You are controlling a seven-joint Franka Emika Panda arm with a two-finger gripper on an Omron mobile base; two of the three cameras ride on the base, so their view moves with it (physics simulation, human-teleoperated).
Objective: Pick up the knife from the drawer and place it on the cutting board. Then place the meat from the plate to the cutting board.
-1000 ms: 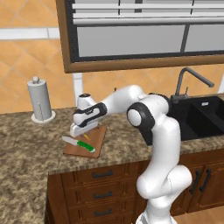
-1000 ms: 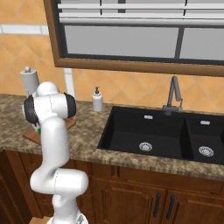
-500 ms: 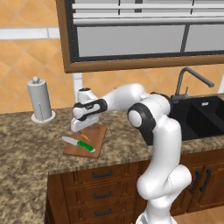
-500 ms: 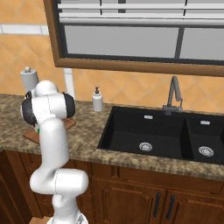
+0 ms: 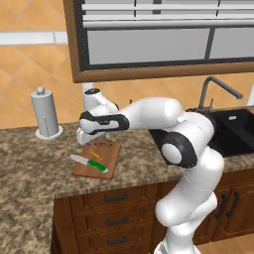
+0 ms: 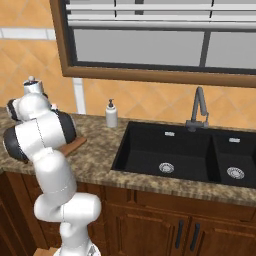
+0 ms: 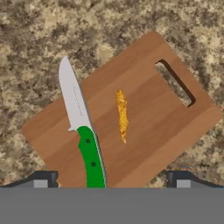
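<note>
The reddish-brown cutting board [image 7: 144, 127] lies on the granite counter, and also shows in the left base view [image 5: 108, 161]. On it lies the knife [image 7: 81, 131], green handle toward me, blade pointing away. Beside the knife lies the meat [image 7: 122, 114], a thin orange strip, also seen from the left base as the meat [image 5: 96, 155]. My gripper [image 7: 111, 181] hovers over the board, open, nothing between its fingertips [image 7: 41, 179]. From the left base, the gripper [image 5: 82, 138] hangs just above the board's far end. The plate is out of view.
A paper towel roll [image 5: 45, 113] stands at the back left of the counter. A soap dispenser [image 6: 112, 114], a faucet [image 6: 198, 107] and the black sink [image 6: 200, 155] lie to the right. Shut drawer fronts [image 5: 116, 197] run under the counter.
The hand has lifted up off the cutting board and its jaws have opened. The meat strip stays lying on the board beside the knife.
</note>
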